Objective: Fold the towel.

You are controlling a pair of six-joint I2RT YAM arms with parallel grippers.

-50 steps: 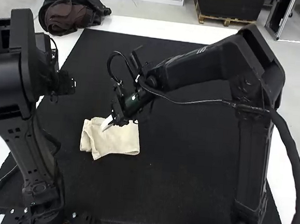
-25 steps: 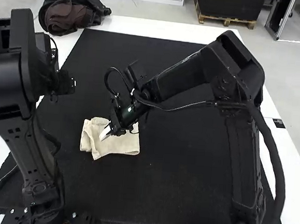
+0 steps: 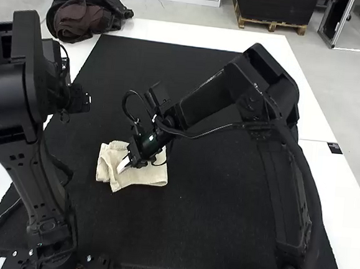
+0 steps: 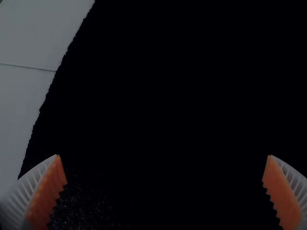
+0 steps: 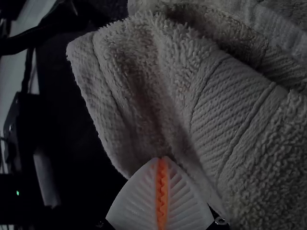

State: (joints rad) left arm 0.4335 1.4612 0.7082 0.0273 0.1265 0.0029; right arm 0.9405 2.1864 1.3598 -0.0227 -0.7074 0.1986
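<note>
Counter: white (image 3: 343,197), under everything.
Mat: black (image 3: 224,206), across most of it.
Bundle: dark fabric (image 3: 105,16), at my counter's far left corner.
Towel: cream (image 3: 144,175), on the mat left of centre, folded in layers, one flap skewed.
Right gripper: mine (image 3: 122,166), fingers pressed together, tips at the towel's skewed flap, no cloth visible between the pads (image 5: 162,191).
Left gripper: also mine (image 3: 77,99), fingers spread wide, well apart from the towel.

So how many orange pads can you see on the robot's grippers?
4: two pads on the left gripper, wide apart above the black mat; two on the right gripper, together at the towel.
</note>
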